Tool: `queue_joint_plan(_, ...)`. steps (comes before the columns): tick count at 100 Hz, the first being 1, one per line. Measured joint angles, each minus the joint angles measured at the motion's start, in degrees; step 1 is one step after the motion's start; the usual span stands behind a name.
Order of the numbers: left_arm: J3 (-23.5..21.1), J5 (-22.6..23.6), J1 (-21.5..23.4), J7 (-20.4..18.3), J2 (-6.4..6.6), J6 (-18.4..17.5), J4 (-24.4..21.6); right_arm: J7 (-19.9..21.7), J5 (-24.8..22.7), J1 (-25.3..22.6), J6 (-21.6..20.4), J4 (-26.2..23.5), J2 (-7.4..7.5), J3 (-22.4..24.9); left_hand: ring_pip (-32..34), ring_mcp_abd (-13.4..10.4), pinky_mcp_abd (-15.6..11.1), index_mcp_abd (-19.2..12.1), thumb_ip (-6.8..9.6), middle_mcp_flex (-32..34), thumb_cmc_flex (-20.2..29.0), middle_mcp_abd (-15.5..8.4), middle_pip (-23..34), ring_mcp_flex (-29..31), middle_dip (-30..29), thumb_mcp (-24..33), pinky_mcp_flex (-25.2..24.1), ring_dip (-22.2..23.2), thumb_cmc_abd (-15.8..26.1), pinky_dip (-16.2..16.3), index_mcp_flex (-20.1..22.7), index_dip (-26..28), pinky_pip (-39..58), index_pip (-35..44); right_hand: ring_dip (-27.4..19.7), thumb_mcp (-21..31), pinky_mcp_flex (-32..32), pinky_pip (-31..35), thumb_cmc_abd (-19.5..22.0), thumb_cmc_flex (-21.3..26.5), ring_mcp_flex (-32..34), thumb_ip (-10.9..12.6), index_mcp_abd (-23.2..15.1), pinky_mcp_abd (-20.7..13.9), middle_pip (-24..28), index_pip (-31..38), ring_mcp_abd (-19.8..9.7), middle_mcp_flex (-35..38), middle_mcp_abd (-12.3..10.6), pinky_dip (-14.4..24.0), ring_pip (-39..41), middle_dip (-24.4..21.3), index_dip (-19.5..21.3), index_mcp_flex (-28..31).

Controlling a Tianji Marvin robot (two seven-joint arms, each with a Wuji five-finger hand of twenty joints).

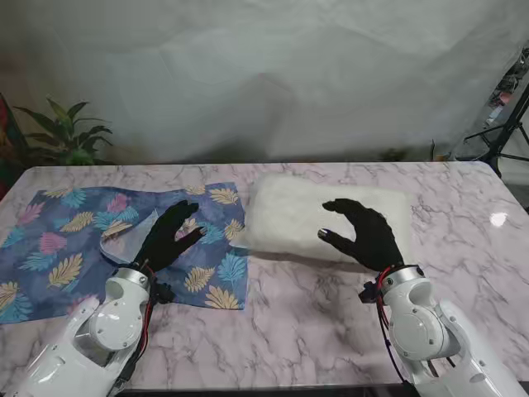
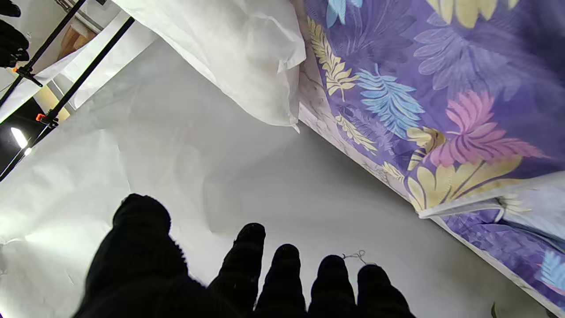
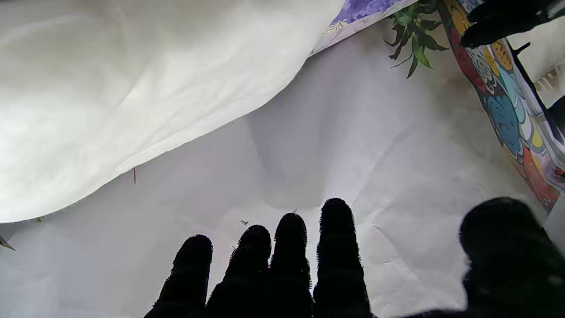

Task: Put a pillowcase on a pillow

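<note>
Two released robot hands, left robot hand over the pillowcase, right robot hand over the pillow

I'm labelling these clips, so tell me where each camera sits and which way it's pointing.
Stand: above the shoulders, looking down at pillowcase, pillow, left hand, right hand.
Left wrist: along the left hand's fingers, facing pillowcase, pillow.
Right wrist: along the right hand's fingers, facing pillow.
Shared: all three show the pillow.
</note>
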Motion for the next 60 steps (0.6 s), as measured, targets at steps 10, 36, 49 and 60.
queue_joint_plan(10, 0.0, 0.2, 0.1, 0.0, 0.02, 0.1, -0.1, 0.0, 0.4, 0.0, -0.3, 0.1, -0.05, -0.1, 0.0, 0.0, 0.0, 0.0, 0.00, 0.0, 0.0, 0.0, 0.0, 0.0, 0.0, 0.0, 0.0, 0.0, 0.0, 0.0, 0.0, 0.0, 0.0, 0.0, 0.0, 0.0, 0.0, 0.0, 0.0, 0.0, 0.0, 0.0, 0.0, 0.0, 0.0, 0.0, 0.0, 0.0, 0.0, 0.0, 0.0, 0.0, 0.1, 0.0)
queue_joint_plan(36, -0.3, 1.1, 0.9, 0.9, 0.03, -0.6, -0.7, -0.2, 1.1, -0.3, -0.5, 0.0, -0.16, -0.2, 0.0, 0.0, 0.0, 0.0, 0.00, 0.0, 0.0, 0.0, 0.0, 0.0, 0.0, 0.0, 0.0, 0.0, 0.0, 0.0, 0.0, 0.0, 0.0, 0.0, 0.0, 0.0, 0.0, 0.0, 0.0, 0.0, 0.0, 0.0, 0.0, 0.0, 0.0, 0.0, 0.0, 0.1, 0.0, 0.0, 0.0, 0.0, 0.6, 0.0)
queue_joint_plan(49, -0.3, 0.8, 0.9, 0.9, 0.02, -0.6, -0.6, -0.7, 1.1, -0.7, -0.5, -0.5, -0.25, -0.1, 0.0, 0.0, 0.0, 0.0, 0.00, 0.0, 0.0, 0.0, 0.0, 0.0, 0.0, 0.0, 0.0, 0.0, 0.0, 0.0, 0.0, 0.0, 0.0, 0.0, 0.0, 0.0, 0.0, 0.0, 0.0, 0.0, 0.0, 0.0, 0.0, 0.0, 0.0, -0.1, 0.0, 0.1, 0.0, 0.0, 0.0, 0.0, 0.6, 0.0)
queue_joint_plan(60, -0.1, 0.8, 0.7, 0.6, 0.03, -0.4, -0.5, -1.0, 1.0, -1.0, -0.6, -0.7, -0.29, -0.1, 0.0, 0.0, 0.0, 0.0, 0.00, 0.0, 0.0, 0.0, 0.0, 0.0, 0.0, 0.0, 0.0, 0.0, 0.0, 0.0, 0.0, 0.0, 0.0, 0.0, 0.0, 0.0, 0.0, 0.0, 0.0, 0.0, 0.0, 0.0, 0.0, 0.0, 0.0, -0.1, 0.0, 0.1, 0.0, 0.0, 0.0, 0.0, 0.6, 0.0)
